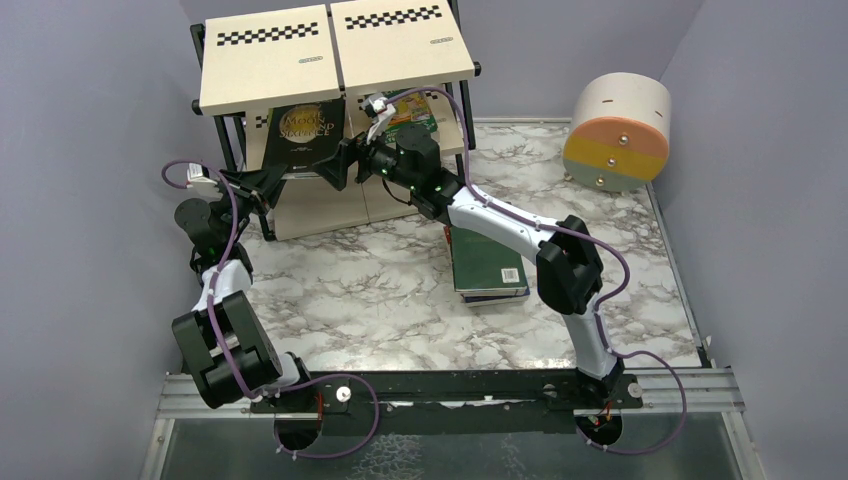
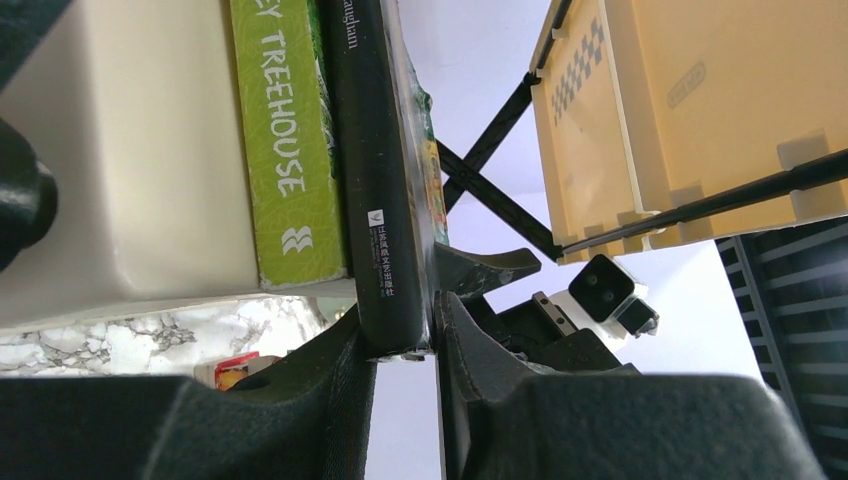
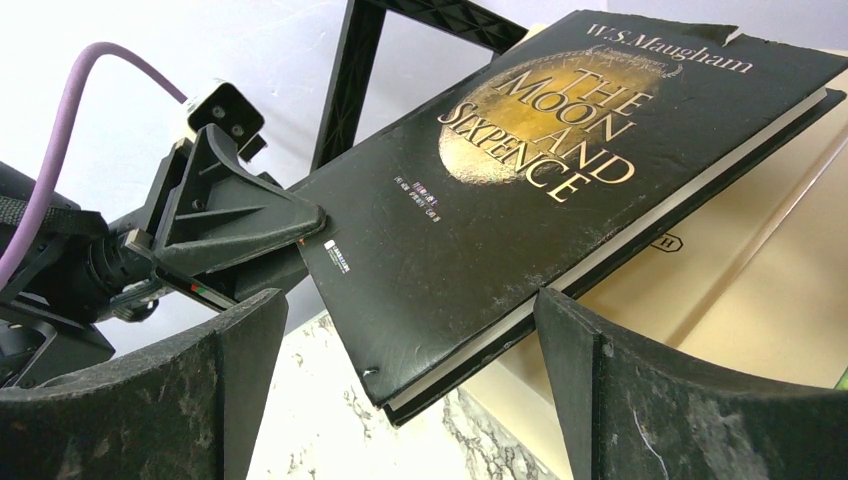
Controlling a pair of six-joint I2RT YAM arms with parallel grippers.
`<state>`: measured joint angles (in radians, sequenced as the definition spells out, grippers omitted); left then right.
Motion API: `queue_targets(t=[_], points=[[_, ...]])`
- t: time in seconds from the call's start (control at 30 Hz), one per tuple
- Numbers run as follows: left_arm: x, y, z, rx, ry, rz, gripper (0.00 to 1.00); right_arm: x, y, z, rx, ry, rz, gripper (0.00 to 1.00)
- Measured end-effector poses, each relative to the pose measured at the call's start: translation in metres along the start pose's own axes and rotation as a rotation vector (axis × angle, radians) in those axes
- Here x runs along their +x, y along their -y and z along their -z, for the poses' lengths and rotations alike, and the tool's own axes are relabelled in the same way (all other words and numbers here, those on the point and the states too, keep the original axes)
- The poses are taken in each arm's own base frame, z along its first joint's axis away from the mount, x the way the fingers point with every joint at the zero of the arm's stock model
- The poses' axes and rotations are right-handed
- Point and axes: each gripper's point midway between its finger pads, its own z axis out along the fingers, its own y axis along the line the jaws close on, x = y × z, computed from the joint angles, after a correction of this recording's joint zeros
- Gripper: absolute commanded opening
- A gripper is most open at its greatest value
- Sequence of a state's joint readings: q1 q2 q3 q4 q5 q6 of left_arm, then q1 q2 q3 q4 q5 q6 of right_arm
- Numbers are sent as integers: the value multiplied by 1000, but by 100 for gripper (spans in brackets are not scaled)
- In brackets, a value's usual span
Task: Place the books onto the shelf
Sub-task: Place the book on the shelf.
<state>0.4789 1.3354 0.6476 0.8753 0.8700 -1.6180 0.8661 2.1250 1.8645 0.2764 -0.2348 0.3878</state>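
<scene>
On the shelf (image 1: pixel 265 60), at its middle tier, we find the black book (image 3: pixel 520 200) tilted past the front edge, one corner pinched by the left gripper (image 2: pixel 432 300); the right gripper (image 3: pixel 410 330) gapes wide before it, holding nothing; a green book (image 2: pixel 285 150) lies just beside; before the shelf a stack of books (image 1: pixel 487 265) rests on the marble table (image 1: pixel 350 290); grey walls (image 1: pixel 90 200) flank the shelf.

Moon and Sixpence book (image 1: pixel 303 130): set within shelf (image 1: pixel 265 70).
Book stack (image 1: pixel 488 268): laid on table (image 1: pixel 350 290), before shelf.
Small rounded drawer cabinet: placed right of shelf.
</scene>
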Motion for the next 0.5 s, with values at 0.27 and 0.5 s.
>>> queue_targets(t=[0.27,0.5], points=[[-3,1,1,1,16,10,0,-2,-1,-4,-7,-4,0,92],[-2,1,4,5,35,18,0,-2,-4,-7,-15,-9,0,92]])
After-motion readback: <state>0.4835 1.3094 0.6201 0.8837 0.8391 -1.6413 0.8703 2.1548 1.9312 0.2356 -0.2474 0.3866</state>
